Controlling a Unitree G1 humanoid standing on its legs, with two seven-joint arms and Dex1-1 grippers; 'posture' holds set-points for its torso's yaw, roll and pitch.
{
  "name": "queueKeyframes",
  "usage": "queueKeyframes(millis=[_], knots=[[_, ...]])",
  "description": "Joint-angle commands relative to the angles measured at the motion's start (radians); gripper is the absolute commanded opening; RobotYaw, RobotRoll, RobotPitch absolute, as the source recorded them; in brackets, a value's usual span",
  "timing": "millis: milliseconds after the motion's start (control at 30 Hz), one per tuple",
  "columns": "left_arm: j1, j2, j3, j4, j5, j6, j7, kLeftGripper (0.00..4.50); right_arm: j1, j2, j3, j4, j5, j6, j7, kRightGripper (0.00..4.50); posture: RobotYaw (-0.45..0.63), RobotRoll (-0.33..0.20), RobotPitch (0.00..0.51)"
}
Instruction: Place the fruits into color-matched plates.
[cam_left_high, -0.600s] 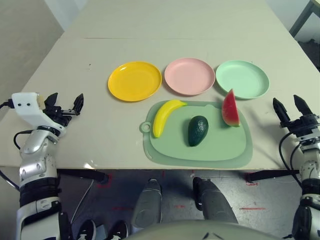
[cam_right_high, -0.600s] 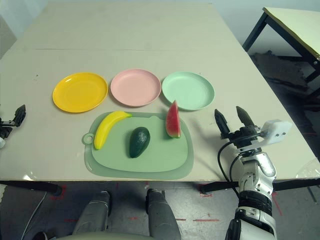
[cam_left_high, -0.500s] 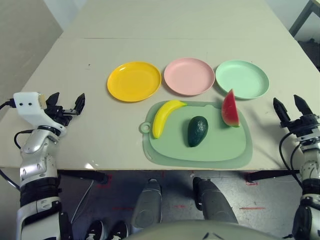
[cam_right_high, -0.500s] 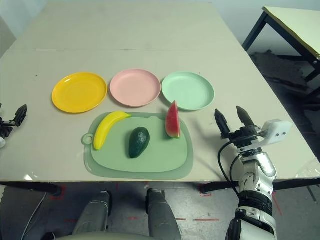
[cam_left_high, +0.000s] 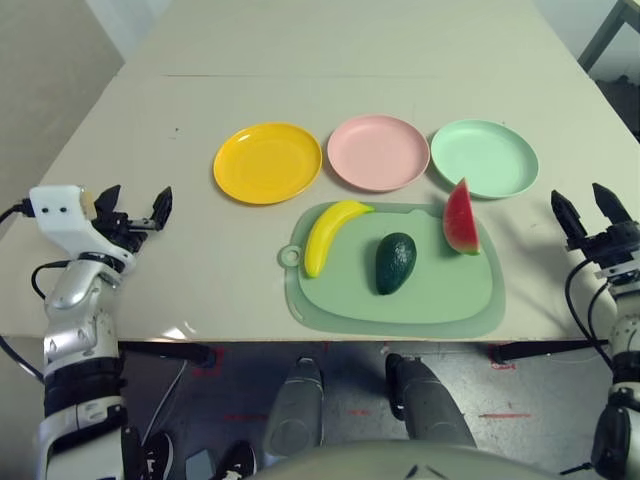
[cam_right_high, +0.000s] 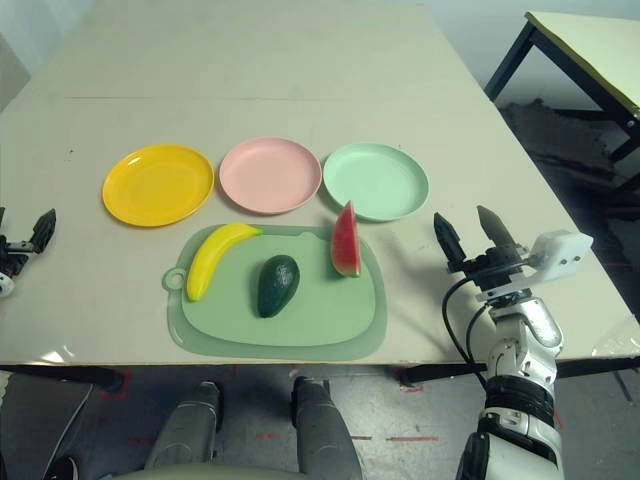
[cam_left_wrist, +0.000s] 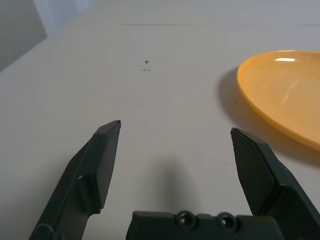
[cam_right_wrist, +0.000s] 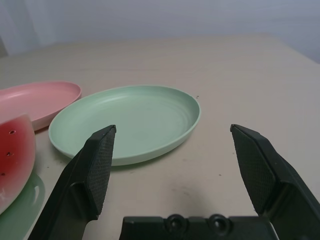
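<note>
A: Head views first. What has changed in the last half second?

B: Very little. The left end effector (cam_left_high: 134, 207) at the left edge sits a touch further right in the frame than before, and the right end effector (cam_right_high: 475, 232) has drifted slightly toward the right edge. The whole picture has shifted a little too, so part of that is the camera. Nothing on the bench (cam_left_high: 300, 50) has moved.

A: And the fruits?

B: All three lie on the green mat (cam_left_high: 420, 300) at lower centre: banana (cam_left_high: 328, 233) at its left, avocado (cam_left_high: 395, 262) in the middle, watermelon (cam_left_high: 459, 218) at its upper right corner. Above the mat, in a row, stand the yellow plate (cam_left_high: 267, 161), pink plate (cam_left_high: 378, 152) and green plate (cam_left_high: 484, 158), all bare.

A: Left wrist view?

B: Its fingers (cam_left_wrist: 102, 160) are spread wide over bare bench with nothing between them; the yellow plate's rim shows at the right edge.

A: Right wrist view?

B: Also spread wide and empty. The green plate lies ahead between the fingers (cam_right_wrist: 97, 162), the watermelon at the lower left, the pink plate behind it.

A: So for the task?

B: I'd judge nothing has started: no fruit placed, both arms well apart from the mat, and a first reach yet to come.
</note>
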Motion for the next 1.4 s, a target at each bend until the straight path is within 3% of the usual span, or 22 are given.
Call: queueKeyframes(millis=[33,267,467,567,767,900,1067,1167,1400], knots=[[0.008,0.032,-0.027,-0.002,-0.017,0.002,-0.101,4.5,0.03,-0.021,-0.031,-0.012,0.043,0.075,0.008,4.47,-0.01,0.0,0.211],[0.002,0.184,-0.095,-0.093,-0.258,0.135,-0.696,4.5,0.085,-0.119,-0.085,-0.175,0.03,0.215,-0.148,4.47,-0.08,0.0,0.203],[-0.047,0.276,-0.205,-0.143,-0.257,0.118,-0.986,4.5,0.105,-0.268,-0.046,-0.385,-0.027,0.377,-0.209,4.47,-0.12,0.0,0.203],[-0.096,0.288,-0.284,-0.178,-0.245,0.108,-1.105,4.5,-0.035,-0.397,0.107,-0.458,-0.16,0.437,-0.208,4.47,-0.15,0.0,0.195],[-0.176,0.241,-0.35,-0.191,-0.229,0.081,-1.131,4.5,-0.338,-0.549,0.476,-0.448,-0.412,0.167,0.155,4.47,-0.16,0.0,0.187],[-0.199,0.238,-0.323,-0.125,-0.225,0.078,-1.127,4.5,-0.564,-0.537,0.667,-0.283,-0.594,-0.226,0.323,4.47,-0.16,0.0,0.176],[-0.197,0.243,-0.332,-0.098,-0.189,0.029,-1.135,4.5,-0.749,-0.424,0.819,-0.125,-0.627,-0.48,0.489,4.47,-0.14,0.0,0.173],[-0.173,0.235,-0.362,-0.123,-0.158,-0.002,-1.141,4.5,-0.797,-0.34,0.89,-0.065,-0.636,-0.588,0.542,4.47,-0.11,0.0,0.174],[-0.15,0.246,-0.358,-0.152,-0.153,-0.009,-1.123,4.5,-0.862,-0.244,0.977,0.056,-0.666,-0.729,0.593,4.47,-0.09,0.0,0.178]])
